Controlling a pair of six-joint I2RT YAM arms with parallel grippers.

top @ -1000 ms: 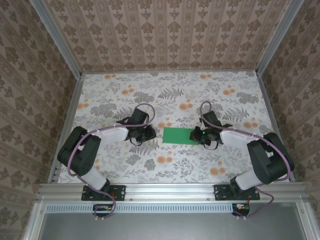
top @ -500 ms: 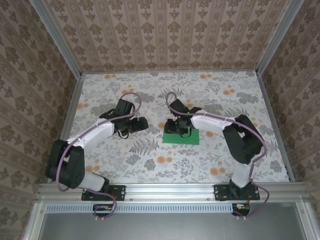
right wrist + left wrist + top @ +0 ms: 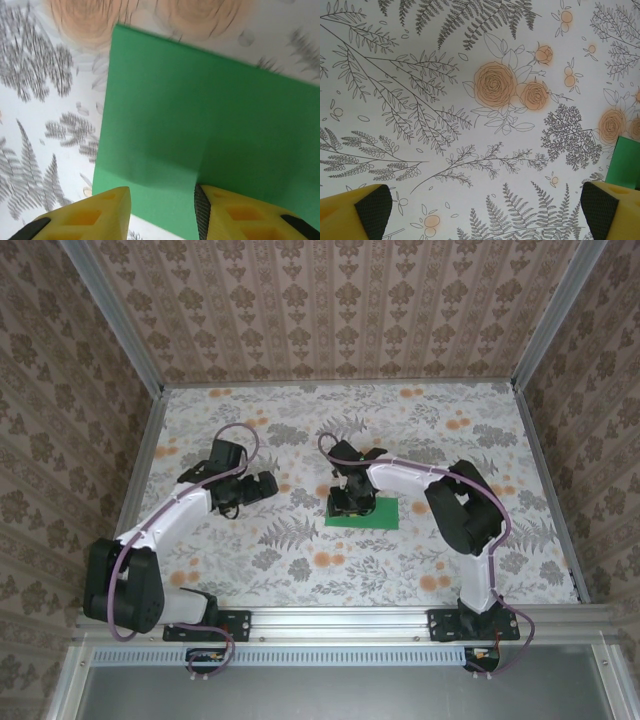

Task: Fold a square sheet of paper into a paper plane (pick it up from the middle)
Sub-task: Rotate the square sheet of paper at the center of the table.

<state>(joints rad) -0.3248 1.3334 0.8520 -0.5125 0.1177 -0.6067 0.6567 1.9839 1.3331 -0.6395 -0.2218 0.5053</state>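
Swung inward since earlier, the right claw [image 3: 352,502] hovers over the left part of the thin bright green oblong sheet of paper [image 3: 378,516], fingers partly apart and empty. It lies on the floral-clothed counter [image 3: 400,570]. Left of the sheet, the left claw [image 3: 258,488] gapes wide. The paper looks light, floppy and slippery, so a mid-sheet pinch suits it.

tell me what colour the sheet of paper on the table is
Plain bright green, no print; the paper shows best in the right wrist view.

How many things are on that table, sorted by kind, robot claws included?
green paper sheet: 1
grippers: 2, the left gripper and the right gripper
floral cloth: 1
Total: 4
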